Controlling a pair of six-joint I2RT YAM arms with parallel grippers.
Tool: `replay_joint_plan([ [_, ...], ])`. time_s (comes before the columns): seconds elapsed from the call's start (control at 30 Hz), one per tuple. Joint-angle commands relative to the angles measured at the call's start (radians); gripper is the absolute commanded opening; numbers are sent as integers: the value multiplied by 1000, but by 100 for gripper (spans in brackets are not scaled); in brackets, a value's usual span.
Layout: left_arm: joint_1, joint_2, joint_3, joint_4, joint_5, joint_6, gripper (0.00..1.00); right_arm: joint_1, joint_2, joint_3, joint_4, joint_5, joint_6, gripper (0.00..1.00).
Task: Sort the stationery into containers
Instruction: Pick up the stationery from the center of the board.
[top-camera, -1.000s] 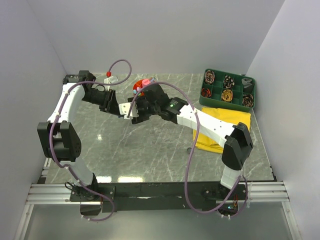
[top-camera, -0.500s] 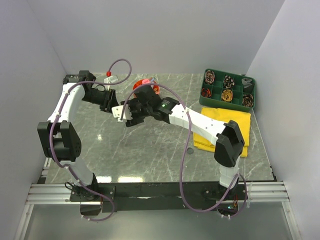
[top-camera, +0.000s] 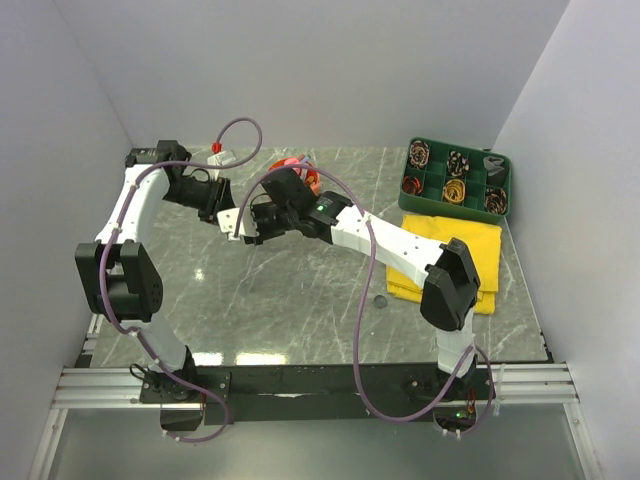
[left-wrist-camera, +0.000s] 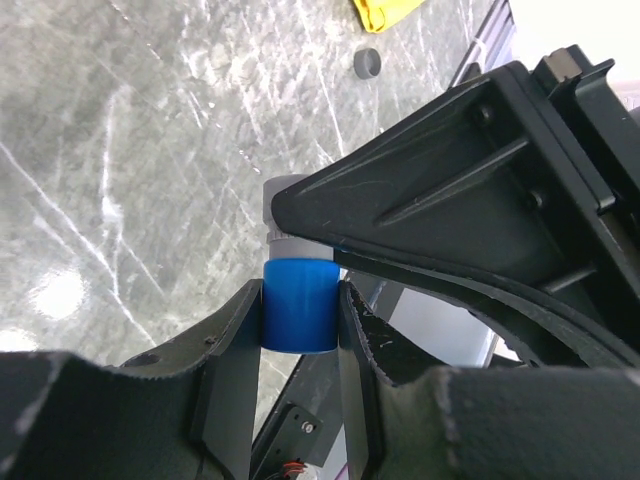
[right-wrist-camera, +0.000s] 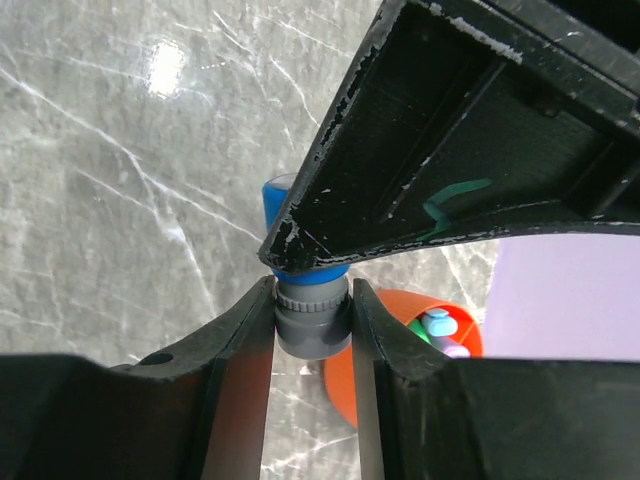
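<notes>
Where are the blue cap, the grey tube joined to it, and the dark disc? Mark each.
blue cap (left-wrist-camera: 300, 305): left wrist view, middle of its side wall.
grey tube (right-wrist-camera: 312, 322): right wrist view, its ribbed collar.
dark disc (left-wrist-camera: 367, 63): left wrist view, its top face.

The top external camera sits high above and behind the arm bases, looking down over the whole table (top-camera: 300, 300), with the orange organiser (top-camera: 285, 163) toward its far side; the left wrist camera sits very close, just on the near side of the organiser, facing away from it toward the dark disc (left-wrist-camera: 367, 62) and yellow cloth (left-wrist-camera: 385, 12), which the top view also shows; the right wrist camera, equally close, faces back toward the organiser; both wrist views share the blue cap (left-wrist-camera: 298, 305) on its grey barrel (right-wrist-camera: 312, 322), seen from opposite ends.
</notes>
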Motion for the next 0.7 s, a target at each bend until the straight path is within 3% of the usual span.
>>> replay_joint_plan([
  [0.0,-4,-33,57,57,21,-44,15,12,-6,3,-5,-21,75,4],
  [0.23,22,-184,67,240,-26,-86,50,-2,-140,-133,44,-17,187,0],
  [0.33,57,-316,1,483,-57,-173,63,-33,-206,-182,62,-49,273,0],
  [0.37,68,-356,-80,639,-60,-243,69,-50,-220,-187,64,-65,311,0],
  [0.47,115,-514,-273,900,-83,-397,80,-135,-267,-192,102,-191,519,0],
  [0.5,135,-590,-324,1086,-86,-431,81,-160,-286,-195,149,-225,652,0],
  [0.53,143,-626,-428,1172,-89,-481,83,-225,-293,-199,183,-306,729,0],
  [0.63,163,-741,-625,1538,-101,-633,88,-356,-324,-274,439,-430,1116,0],
  [0.67,163,-757,-660,1609,-98,-714,89,-384,-332,-297,523,-447,1322,0],
])
